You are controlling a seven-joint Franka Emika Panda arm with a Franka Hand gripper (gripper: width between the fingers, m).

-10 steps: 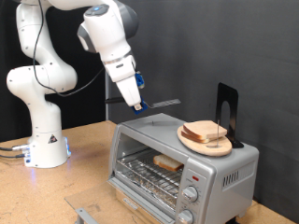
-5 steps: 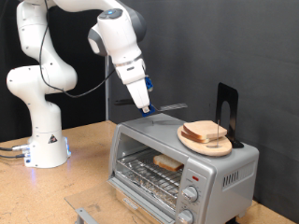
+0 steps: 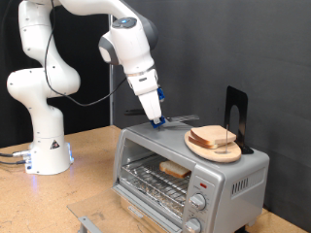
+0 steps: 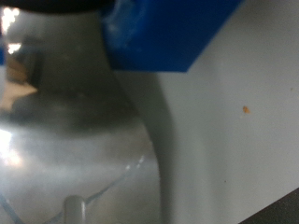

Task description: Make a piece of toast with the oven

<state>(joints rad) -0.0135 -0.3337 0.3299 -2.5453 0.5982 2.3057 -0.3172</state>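
The silver oven stands at the exterior view's lower right. A piece of toast lies on the wire rack inside it. My gripper holds a spatula, with its blue fingertips just above the oven's top near its back left corner. The plate of bread is to its right. The wrist view is filled by a blurred silver surface and a blue finger, and shows no bread.
A round wooden plate with other bread slices sits on top of the oven. A black upright stand is behind it. The robot base stands at the left on the wooden table.
My gripper has moved to the exterior view's right and down, from above the oven's left side to just over its top, closer to the plate.
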